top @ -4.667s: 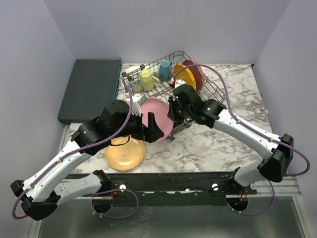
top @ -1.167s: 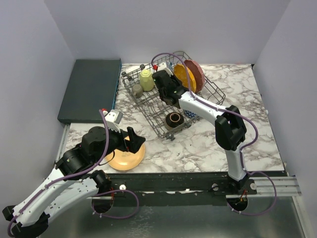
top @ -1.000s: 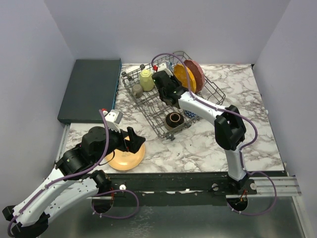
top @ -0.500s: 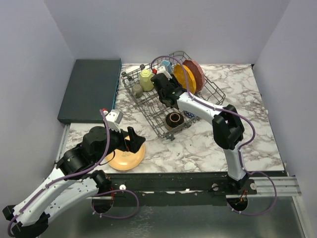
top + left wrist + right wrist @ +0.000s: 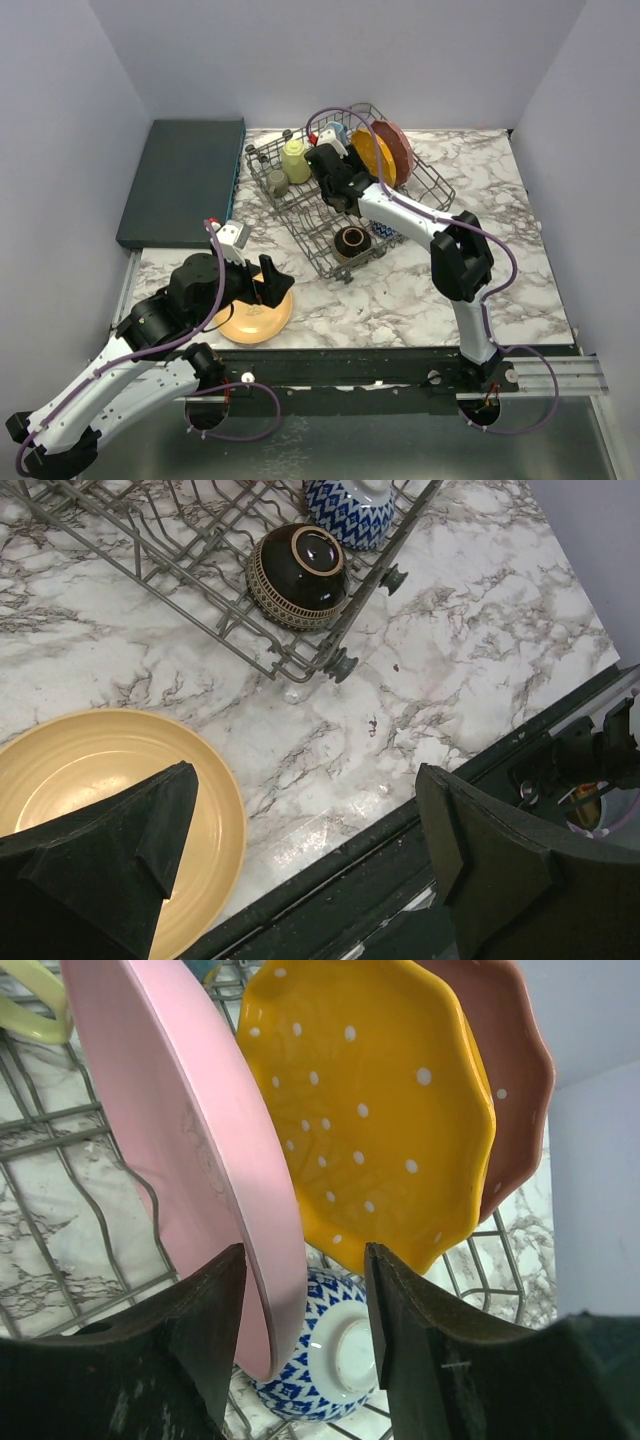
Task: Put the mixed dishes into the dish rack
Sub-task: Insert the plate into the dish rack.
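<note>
– Top external first: where does the dish rack [image 5: 432, 188] sit?
– Far middle of the marble table [image 5: 450, 290], set at an angle. A dark teal slab [image 5: 185, 180] lies off the rack's left side.

– What is in the rack?
– Yellow mug [image 5: 294, 160], grey-green mug [image 5: 277, 181] and blue mug [image 5: 335, 132] are at its far-left end. Orange dotted plate [image 5: 370, 1110] and dark red plate [image 5: 510, 1090] stand on edge along its far-right side, one just behind the other. Brown bowl [image 5: 297, 575] is at the rack's near corner with the blue-white bowl [image 5: 350, 505] just beside it, both with bases showing.

– Right gripper [image 5: 302, 1260]?
– Reaching into the rack. Pink plate [image 5: 170, 1090] stands on edge in the rack, just in front of the orange dotted plate, its rim between the fingers. Jaws parted wider than the rim, with a gap showing on one side. Cannot tell whether the other finger touches it.

– Left gripper [image 5: 308, 775]?
– Outside the rack, off its near-left end. Jaws spread wide, gripping nothing. It hangs over the tan plate [image 5: 100, 770], which lies flat on the table just outside the rack's near corner. One finger overlaps the plate in the left wrist view.
</note>
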Robot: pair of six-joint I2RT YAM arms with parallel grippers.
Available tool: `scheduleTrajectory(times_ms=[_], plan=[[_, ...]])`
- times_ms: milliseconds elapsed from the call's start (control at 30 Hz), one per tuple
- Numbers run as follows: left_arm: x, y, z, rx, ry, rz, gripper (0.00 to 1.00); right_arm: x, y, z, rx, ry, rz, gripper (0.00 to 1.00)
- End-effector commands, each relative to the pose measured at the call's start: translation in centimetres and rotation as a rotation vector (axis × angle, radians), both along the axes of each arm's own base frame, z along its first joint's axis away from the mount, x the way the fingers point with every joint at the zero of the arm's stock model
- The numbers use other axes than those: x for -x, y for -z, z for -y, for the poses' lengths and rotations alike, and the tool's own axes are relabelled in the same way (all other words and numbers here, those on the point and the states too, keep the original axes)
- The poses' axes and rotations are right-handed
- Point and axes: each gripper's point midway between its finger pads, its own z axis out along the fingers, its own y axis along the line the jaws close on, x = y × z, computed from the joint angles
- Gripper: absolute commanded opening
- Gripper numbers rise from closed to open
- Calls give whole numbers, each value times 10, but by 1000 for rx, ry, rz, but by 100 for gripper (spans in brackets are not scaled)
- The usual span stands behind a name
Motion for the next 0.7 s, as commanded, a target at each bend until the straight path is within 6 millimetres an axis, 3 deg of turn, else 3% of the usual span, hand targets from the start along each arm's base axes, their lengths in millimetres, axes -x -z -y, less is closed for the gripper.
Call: scheduleTrajectory(times_ms=[0, 367, 667], plan=[[-5, 1, -1, -7, -17, 16, 99, 1, -31, -5, -99, -6, 33, 57], [-7, 2, -1, -15, -22, 11, 99, 13, -46, -13, -238, -34, 13, 70], [-9, 10, 3, -44, -18, -20, 99, 36, -72, -17, -386, -103, 4, 75]])
